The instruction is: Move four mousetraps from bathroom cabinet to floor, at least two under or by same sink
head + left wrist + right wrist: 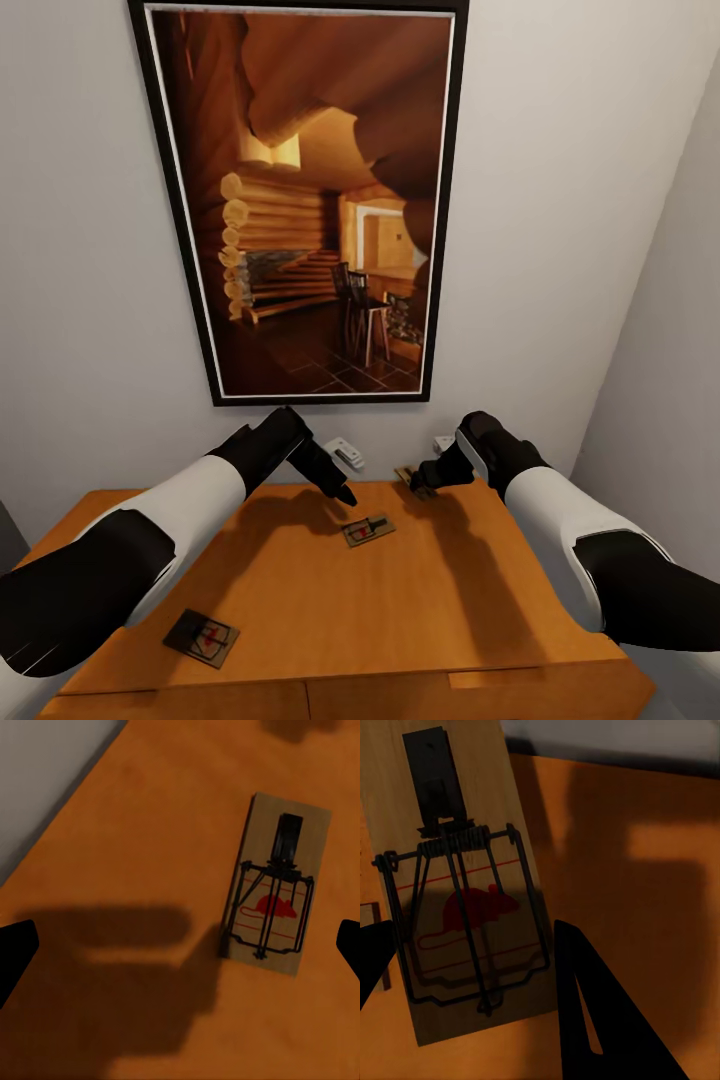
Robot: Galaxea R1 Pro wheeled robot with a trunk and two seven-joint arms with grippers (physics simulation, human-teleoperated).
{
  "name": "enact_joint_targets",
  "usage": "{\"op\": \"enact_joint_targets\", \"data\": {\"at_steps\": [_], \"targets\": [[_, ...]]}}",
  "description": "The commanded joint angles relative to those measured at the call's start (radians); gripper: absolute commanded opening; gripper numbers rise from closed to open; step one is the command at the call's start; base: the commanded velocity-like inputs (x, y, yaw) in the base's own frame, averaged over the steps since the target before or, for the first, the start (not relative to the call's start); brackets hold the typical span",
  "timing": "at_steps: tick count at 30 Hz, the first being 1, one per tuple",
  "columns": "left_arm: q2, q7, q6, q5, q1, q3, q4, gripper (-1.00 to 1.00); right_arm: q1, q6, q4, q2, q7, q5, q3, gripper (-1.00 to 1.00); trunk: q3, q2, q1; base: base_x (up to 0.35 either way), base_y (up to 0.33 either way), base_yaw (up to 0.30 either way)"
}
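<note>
Three mousetraps show on the orange-brown cabinet (pixel 330 610). One mousetrap (pixel 367 530) (pixel 271 896) lies mid-top, just ahead of my left gripper (pixel 338 487) (pixel 180 945), which hovers above it, open, fingers wide apart. A second mousetrap (pixel 410 478) (pixel 465 907) sits at the back edge between the fingers of my right gripper (pixel 428 477) (pixel 472 975), which press against both its long sides. A third mousetrap (pixel 202 638) lies near the front left corner. A fourth is out of view, as are the floor and sink.
A dark-framed log cabin picture (pixel 310 200) hangs on the wall behind the cabinet. Two small white parts of my grippers show just above the back edge. A side wall (pixel 670 400) stands close on the right.
</note>
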Motion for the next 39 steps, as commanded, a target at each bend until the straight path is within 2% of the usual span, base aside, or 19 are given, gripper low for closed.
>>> {"op": "enact_joint_targets", "data": {"at_steps": [1, 14, 26, 36, 39], "targets": [[0.0, -0.009, 0.002, -0.011, -0.001, 0.001, 0.0, 1.0, -0.001, 0.004, -0.001, -0.001, 0.0, -0.001, 0.006, -1.0, -0.001, -0.001, 0.0, 0.005, 0.005, 0.0], [-0.003, -0.019, -0.041, -0.005, -0.001, -0.002, 0.016, 1.0, -0.001, 0.004, -0.001, -0.001, 0.0, -0.002, 0.006, -1.0, -0.001, -0.001, 0.0, 0.001, 0.001, 0.0], [-0.022, -0.019, -0.069, -0.011, -0.001, -0.002, 0.023, 1.0, -0.001, 0.004, -0.001, -0.001, 0.0, -0.004, 0.006, -1.0, -0.001, -0.001, 0.0, 0.0, 0.0, 0.0], [-0.061, -0.019, -0.072, -0.014, -0.001, -0.005, 0.021, 1.0, -0.001, 0.004, -0.001, -0.001, 0.0, -0.005, 0.006, -1.0, -0.001, -0.001, 0.0, 0.0, 0.0, 0.0], [-0.065, -0.02, -0.072, -0.013, -0.001, -0.011, 0.022, 1.0, -0.001, 0.004, -0.001, -0.002, 0.0, -0.005, 0.005, -1.0, -0.001, -0.001, 0.0, 0.0, 0.0, 0.0]]}}
